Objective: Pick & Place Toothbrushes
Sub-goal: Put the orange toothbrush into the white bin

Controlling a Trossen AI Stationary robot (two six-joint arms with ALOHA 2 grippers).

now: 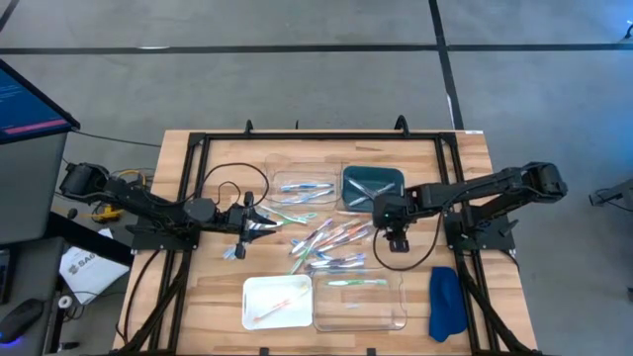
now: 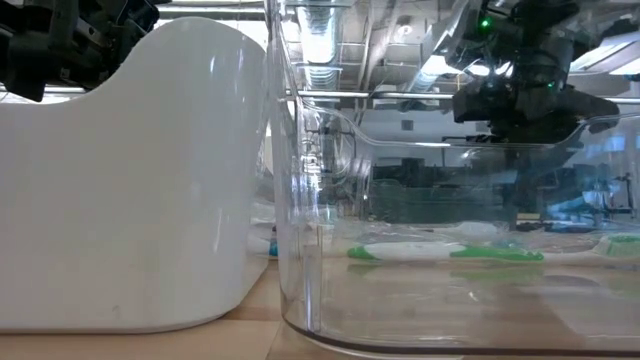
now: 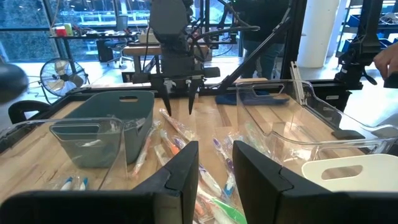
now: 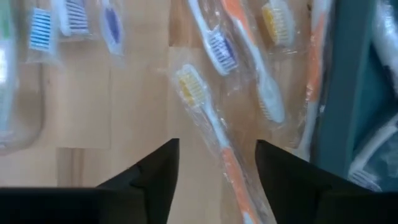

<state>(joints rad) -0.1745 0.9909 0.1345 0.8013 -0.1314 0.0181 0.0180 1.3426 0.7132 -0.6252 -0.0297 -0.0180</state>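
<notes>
Hidden: the white tray (image 2: pixel 130 200) and the clear tray wall (image 2: pixel 300 200) block most of the low view
Toothbrushes (image 1: pixel 331 242): loose pile mid-table between my two grippers; one green toothbrush (image 2: pixel 450 253) lies in the clear tray
Orange toothbrush (image 4: pixel 211 127): wrapped, running between my right fingers (image 4: pixel 155 174), apart from both
Right gripper (image 1: pixel 396 240): jaws parted, holding nothing
Left gripper (image 3: pixel 214 168): jaws apart, empty, facing the pile

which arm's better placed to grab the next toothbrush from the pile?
Right. The right gripper hangs open directly over an orange-handled toothbrush that runs between its fingers. The left gripper sits at the pile's edge, nothing visibly lined up.
</notes>
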